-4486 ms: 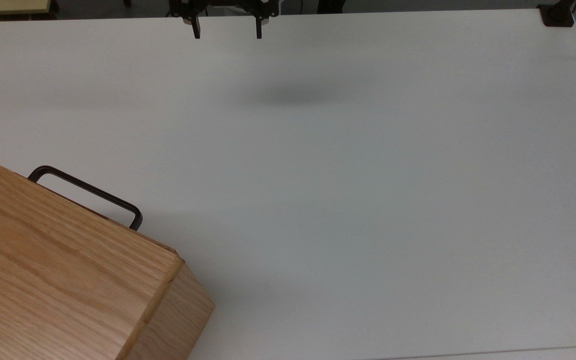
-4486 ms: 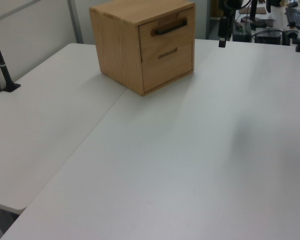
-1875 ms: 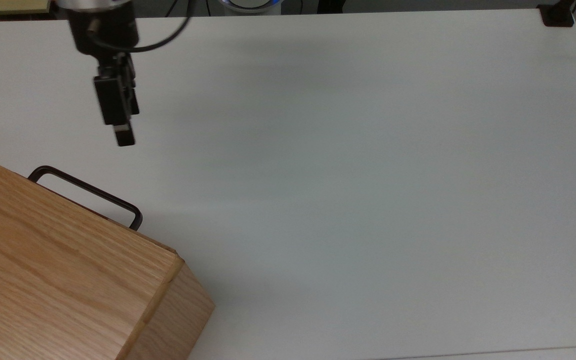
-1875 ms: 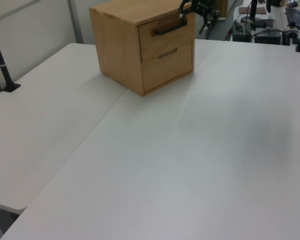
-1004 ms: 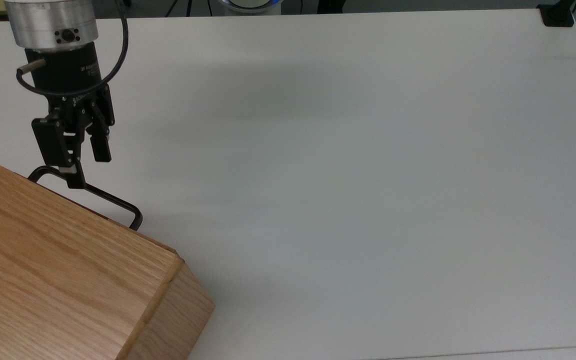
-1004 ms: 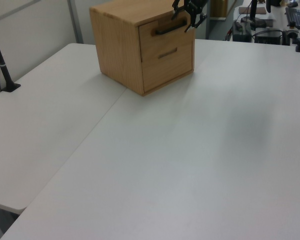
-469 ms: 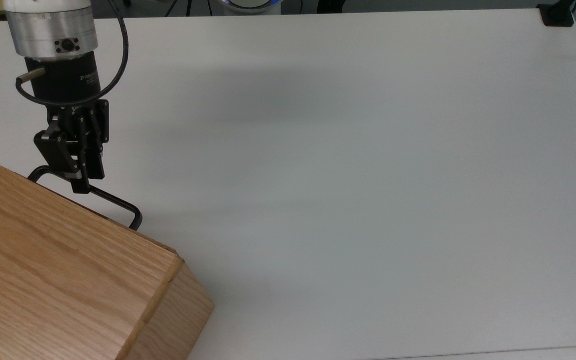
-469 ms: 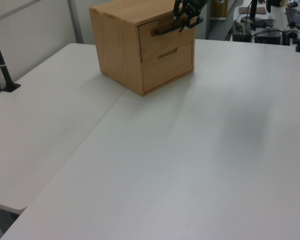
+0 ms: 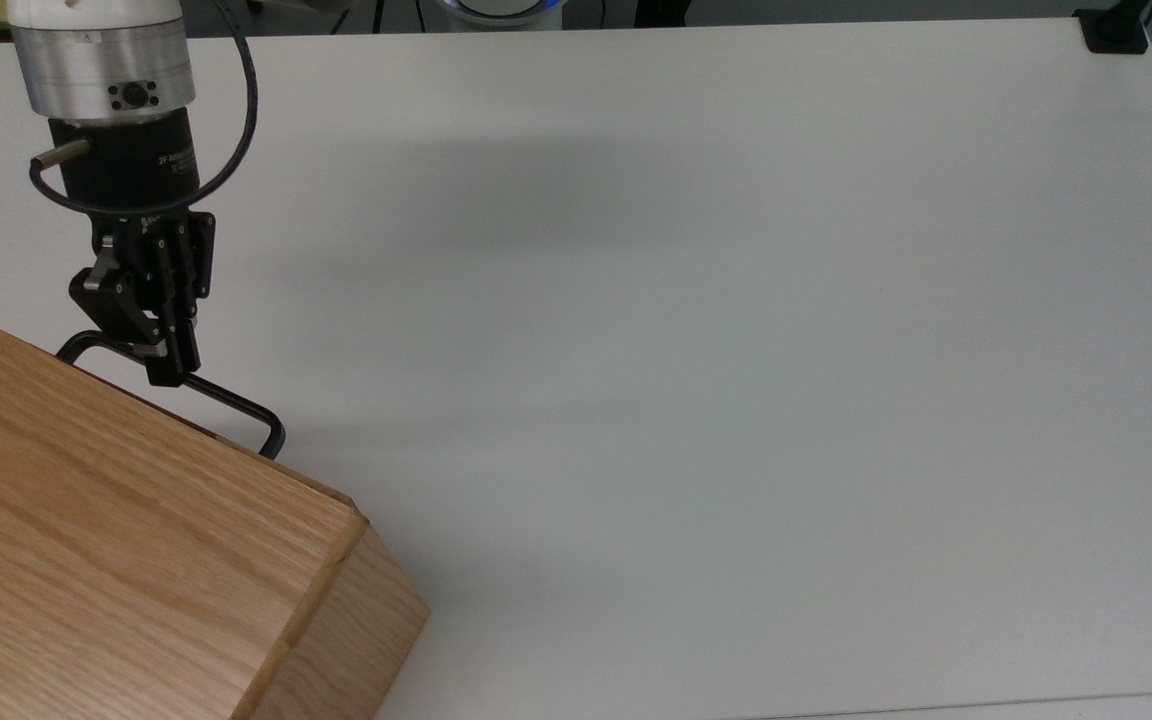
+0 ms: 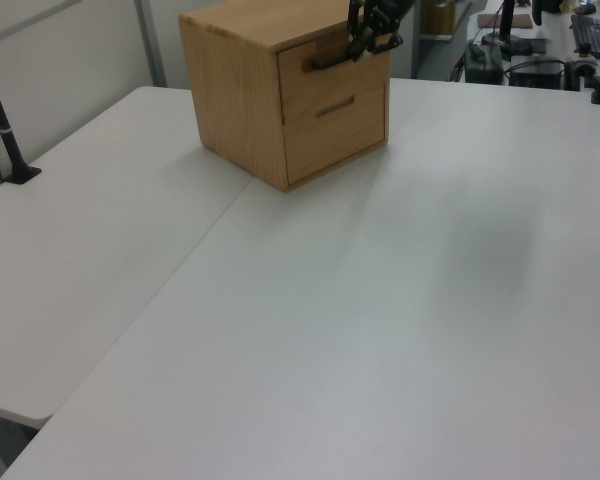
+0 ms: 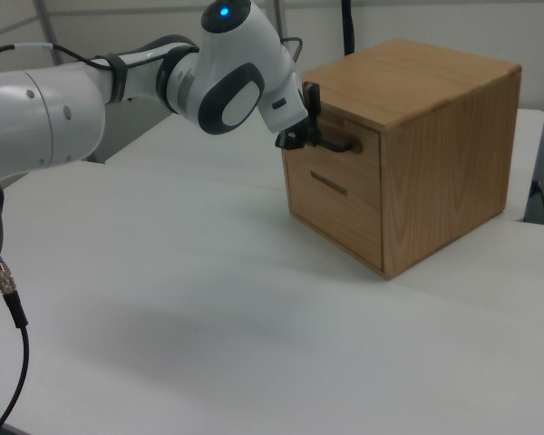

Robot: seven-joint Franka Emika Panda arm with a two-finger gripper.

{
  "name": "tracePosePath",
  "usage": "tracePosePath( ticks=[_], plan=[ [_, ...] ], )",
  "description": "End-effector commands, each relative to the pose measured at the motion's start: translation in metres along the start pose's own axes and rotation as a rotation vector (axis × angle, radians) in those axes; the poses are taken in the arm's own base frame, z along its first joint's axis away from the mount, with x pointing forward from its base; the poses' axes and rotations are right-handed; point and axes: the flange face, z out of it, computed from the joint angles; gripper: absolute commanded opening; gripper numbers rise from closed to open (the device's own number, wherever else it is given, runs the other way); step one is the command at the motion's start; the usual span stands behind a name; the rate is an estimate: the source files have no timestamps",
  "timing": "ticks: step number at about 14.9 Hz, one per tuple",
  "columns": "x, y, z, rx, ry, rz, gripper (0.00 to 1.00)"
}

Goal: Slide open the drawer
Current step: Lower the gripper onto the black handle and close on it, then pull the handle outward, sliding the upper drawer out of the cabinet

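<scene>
The drawer [image 10: 330, 72] is the upper of two in an oak cabinet [image 9: 96, 560], and its front sits flush with the casing. Its black bar handle [image 9: 236, 405] sticks out over the white table. My gripper [image 9: 164, 368] reaches down from the top view's upper left and is shut on the handle near its left half. In the left view the gripper [image 10: 366, 40] sits at the handle's right end. The right view shows the gripper [image 11: 306, 138] at the left end of the handle [image 11: 343, 143], with the drawer front [image 11: 355, 161] closed.
A second drawer [image 10: 338, 118] with a small wooden pull lies below. The white table [image 9: 696, 350] stretches wide to the top view's right. A black clamp base [image 9: 1114, 30] stands at its far corner and a black pole [image 10: 2, 125] at the left view's left edge.
My gripper came from the table's far edge down to the cabinet, closed its fingers around the black handle, and now holds it. The drawer has not moved.
</scene>
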Motion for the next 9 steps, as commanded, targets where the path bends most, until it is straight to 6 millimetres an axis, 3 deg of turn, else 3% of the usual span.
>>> tracePosePath(
  ticks=[1, 9],
  plan=[
    [-0.008, -0.002, 0.001, -0.002, 0.022, -0.057, 0.0],
    [-0.026, 0.014, -0.026, -0.144, -0.026, -0.168, 0.0]
  ],
)
